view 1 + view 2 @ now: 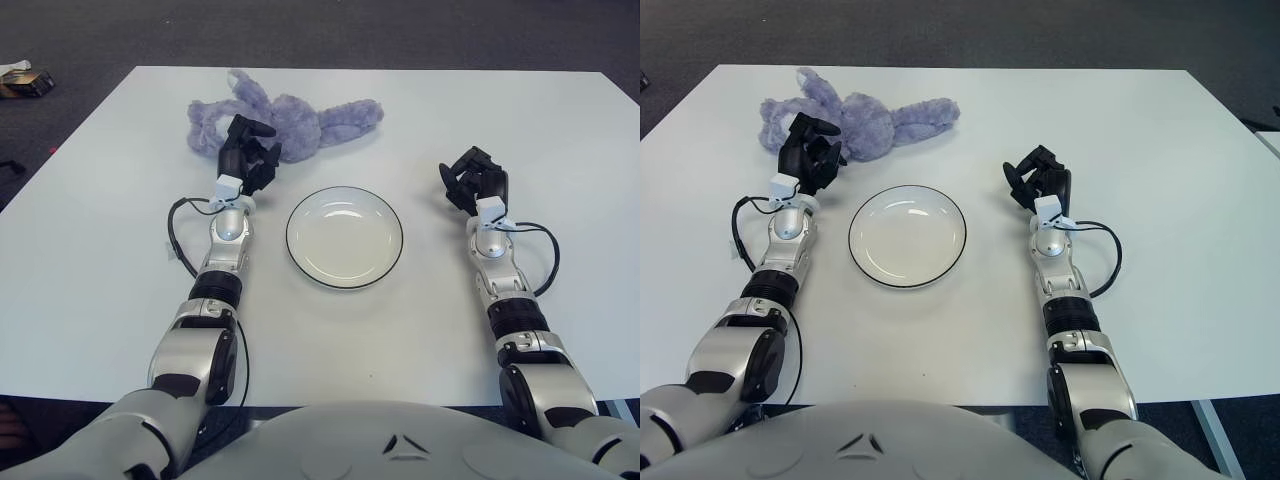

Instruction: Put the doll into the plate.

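Observation:
A purple plush doll [312, 122] lies flat at the far side of the white table, left of centre. A white plate [345, 242] with a dark rim sits empty in the middle, in front of the doll. My left hand [248, 148] is raised just in front of the doll's middle, left of the plate, fingers nearly closed and holding nothing; whether it touches the plush is unclear. My right hand [473, 182] shows to the right of the plate, fingers relaxed and empty. The doll [880, 122] and plate [907, 235] also show in the right eye view.
The white table [100, 260] ends at dark carpet on the far and left sides. A small box [24, 80] lies on the floor at the far left. Black cables [178, 232] loop beside both wrists.

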Robot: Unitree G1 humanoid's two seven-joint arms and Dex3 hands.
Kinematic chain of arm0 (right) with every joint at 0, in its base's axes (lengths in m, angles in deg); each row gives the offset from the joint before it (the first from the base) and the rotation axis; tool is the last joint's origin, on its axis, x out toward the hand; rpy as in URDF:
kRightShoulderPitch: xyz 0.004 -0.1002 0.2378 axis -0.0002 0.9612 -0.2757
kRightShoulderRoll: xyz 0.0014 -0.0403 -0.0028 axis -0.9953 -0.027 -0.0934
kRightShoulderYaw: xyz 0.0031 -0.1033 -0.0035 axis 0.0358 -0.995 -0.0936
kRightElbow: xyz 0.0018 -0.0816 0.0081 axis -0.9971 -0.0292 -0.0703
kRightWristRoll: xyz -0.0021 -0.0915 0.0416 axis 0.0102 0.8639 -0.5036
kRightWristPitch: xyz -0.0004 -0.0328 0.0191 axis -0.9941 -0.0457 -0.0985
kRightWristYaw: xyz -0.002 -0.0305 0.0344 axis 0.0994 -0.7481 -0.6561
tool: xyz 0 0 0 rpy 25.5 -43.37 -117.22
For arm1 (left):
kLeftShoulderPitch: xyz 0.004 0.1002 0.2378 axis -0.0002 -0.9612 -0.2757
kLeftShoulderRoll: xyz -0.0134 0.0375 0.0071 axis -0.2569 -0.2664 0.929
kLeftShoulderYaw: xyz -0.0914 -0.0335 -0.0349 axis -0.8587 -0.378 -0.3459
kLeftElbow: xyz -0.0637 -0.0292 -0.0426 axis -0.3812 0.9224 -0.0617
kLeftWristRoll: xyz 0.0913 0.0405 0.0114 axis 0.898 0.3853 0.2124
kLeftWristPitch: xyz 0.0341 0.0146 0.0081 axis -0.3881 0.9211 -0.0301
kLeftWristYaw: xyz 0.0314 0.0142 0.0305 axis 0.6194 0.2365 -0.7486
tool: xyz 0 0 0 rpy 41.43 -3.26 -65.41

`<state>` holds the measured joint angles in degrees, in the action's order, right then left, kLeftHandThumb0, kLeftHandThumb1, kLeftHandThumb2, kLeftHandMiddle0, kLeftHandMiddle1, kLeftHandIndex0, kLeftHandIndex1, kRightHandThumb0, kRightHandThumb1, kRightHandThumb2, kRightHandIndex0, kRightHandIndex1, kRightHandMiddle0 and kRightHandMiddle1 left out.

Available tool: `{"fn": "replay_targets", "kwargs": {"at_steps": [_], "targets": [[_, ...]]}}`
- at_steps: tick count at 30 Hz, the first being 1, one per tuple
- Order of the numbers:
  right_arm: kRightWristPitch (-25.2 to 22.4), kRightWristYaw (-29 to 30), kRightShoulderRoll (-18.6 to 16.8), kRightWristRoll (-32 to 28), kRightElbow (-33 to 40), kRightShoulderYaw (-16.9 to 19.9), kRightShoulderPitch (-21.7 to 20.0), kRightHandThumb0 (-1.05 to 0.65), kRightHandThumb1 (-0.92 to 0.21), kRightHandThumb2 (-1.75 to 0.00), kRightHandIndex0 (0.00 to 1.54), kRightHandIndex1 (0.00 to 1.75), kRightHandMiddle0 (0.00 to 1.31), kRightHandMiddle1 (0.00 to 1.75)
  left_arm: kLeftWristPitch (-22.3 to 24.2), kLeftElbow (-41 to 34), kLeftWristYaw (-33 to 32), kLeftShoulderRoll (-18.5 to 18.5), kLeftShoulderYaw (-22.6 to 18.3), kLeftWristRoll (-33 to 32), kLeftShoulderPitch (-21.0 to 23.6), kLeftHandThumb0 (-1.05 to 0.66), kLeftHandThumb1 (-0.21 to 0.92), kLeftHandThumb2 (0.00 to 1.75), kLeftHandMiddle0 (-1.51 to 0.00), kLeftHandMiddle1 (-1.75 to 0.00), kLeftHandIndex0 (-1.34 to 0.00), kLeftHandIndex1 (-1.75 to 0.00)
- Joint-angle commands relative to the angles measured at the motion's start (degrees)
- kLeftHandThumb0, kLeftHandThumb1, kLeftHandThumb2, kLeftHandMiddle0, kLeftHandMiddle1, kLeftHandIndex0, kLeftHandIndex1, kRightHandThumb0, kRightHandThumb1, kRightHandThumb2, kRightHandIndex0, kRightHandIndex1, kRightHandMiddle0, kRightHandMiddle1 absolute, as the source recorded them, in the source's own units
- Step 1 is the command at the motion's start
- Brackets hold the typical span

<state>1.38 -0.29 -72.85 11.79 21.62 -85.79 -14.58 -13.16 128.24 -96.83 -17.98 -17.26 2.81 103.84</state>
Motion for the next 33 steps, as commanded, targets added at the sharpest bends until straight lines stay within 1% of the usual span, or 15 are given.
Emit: {"fn": "replay_targets", "kwargs": {"at_steps": [1, 6, 8, 10, 13, 16, 17, 20, 22, 23, 25, 26, 29, 33], "targets": [[-0.33, -0.71, 0.6, 0.21, -2.79, 0.3, 2.39, -0.39, -0.92, -0.43, 0.9, 1.75, 0.79, 1.75, -1.71, 2.73, -0.37, -1.22, -0.03, 1.02, -3.25, -0.36, 0.92, 0.3, -0.74, -1.68, -0.44, -1.5], [0.19, -0.77, 0.73, 0.19, -3.33, 0.34, 1.92, -0.39, -0.92, -0.43, 0.9, 1.75, 0.78, 1.75, -2.44, 2.77, 0.24, -1.86, 0.15, 0.97, -2.71, -0.36, 0.92, 0.3, -0.74, -1.69, -0.43, -1.51], [0.72, -0.77, 0.87, 0.3, -3.6, 0.27, 1.57, -0.38, -0.92, -0.43, 0.9, 1.75, 0.78, 1.75, -6.57, 0.3, 4.11, -5.09, 0.98, 0.89, -1.91, -0.36, 0.92, 0.3, -0.73, -1.69, -0.43, -1.51], [0.98, -0.81, 1.01, 0.44, -3.79, 0.16, 1.32, -0.38, -0.92, -0.43, 0.89, 1.75, 0.77, 1.75, -9.55, -0.63, 6.02, -7.37, 1.32, 1.22, -0.96, -0.36, 0.92, 0.3, -0.71, -1.68, -0.43, -1.5], [1.06, -0.87, 1.13, 0.55, -3.9, 0.06, 1.19, -0.38, -0.92, -0.43, 0.89, 1.75, 0.77, 1.75, -11.49, 0.14, 6.43, -8.44, 1.17, 1.63, -0.07, -0.36, 0.92, 0.3, -0.7, -1.67, -0.43, -1.5], [1.65, -0.69, 1.52, 1.34, -4.4, -0.48, 0.73, -0.38, -0.92, -0.43, 0.89, 1.75, 0.77, 1.75, -14.41, 0.96, 1.45, -10.06, 0.65, 6.54, 2.05, -0.36, 0.92, 0.29, -0.69, -1.66, -0.44, -1.5], [1.76, -0.62, 1.58, 1.47, -4.52, -0.6, 0.64, -0.38, -0.92, -0.43, 0.89, 1.75, 0.77, 1.75, -14.96, 1.24, 0.47, -10.35, 0.59, 7.49, 2.43, -0.36, 0.92, 0.29, -0.68, -1.66, -0.44, -1.5], [2.04, -0.45, 1.72, 1.69, -4.76, -0.82, 0.51, -0.38, -0.92, -0.43, 0.89, 1.75, 0.77, 1.75, -16.15, 1.81, -3.8, -12.15, 1.2, 12.99, 3.35, -0.36, 0.92, 0.29, -0.65, -1.64, -0.44, -1.49], [2.18, -0.39, 1.77, 1.71, -4.9, -0.88, 0.46, -0.38, -0.92, -0.43, 0.9, 1.75, 0.77, 1.75, -16.59, 2.36, -5.34, -12.46, 1.43, 14.45, 3.65, -0.36, 0.92, 0.29, -0.65, -1.63, -0.44, -1.49], [2.22, -0.35, 1.79, 1.77, -4.91, -0.94, 0.41, -0.38, -0.92, -0.43, 0.9, 1.75, 0.77, 1.75, -16.89, 2.24, -7.62, -14.48, 2.33, 18.49, 4.3, -0.36, 0.92, 0.29, -0.64, -1.63, -0.44, -1.49], [2.31, -0.31, 1.81, 1.88, -4.94, -1.01, 0.35, -0.38, -0.92, -0.43, 0.9, 1.75, 0.76, 1.75, -17.31, 2.19, -10.92, -17.15, 3.64, 23.84, 5.19, -0.19, 0.92, 0.26, -0.59, -1.56, -0.45, -1.35], [2.36, -0.31, 1.82, 1.92, -4.97, -1.02, 0.33, -0.38, -0.92, -0.43, 0.9, 1.75, 0.76, 1.75, -17.44, 2.31, -12.11, -17.79, 4.05, 25.31, 5.45, -0.12, 0.92, 0.24, -0.57, -1.53, -0.46, -1.29], [2.53, -0.32, 1.82, 2.04, -5.07, -0.99, 0.31, -0.38, -0.92, -0.43, 0.9, 1.75, 0.76, 1.75, -17.72, 3.01, -14.79, -18.36, 4.95, 27.17, 5.85, -0.05, 0.92, 0.23, -0.55, -1.48, -0.46, -1.23], [2.74, -0.31, 1.81, 2.26, -5.19, -0.94, 0.29, -0.38, -0.92, -0.44, 0.9, 1.75, 0.76, 1.75, -17.8, 3.74, -17.07, -18.86, 5.99, 28.16, 6.24, -0.02, 0.92, 0.22, -0.54, -1.46, -0.46, -1.21]]}}
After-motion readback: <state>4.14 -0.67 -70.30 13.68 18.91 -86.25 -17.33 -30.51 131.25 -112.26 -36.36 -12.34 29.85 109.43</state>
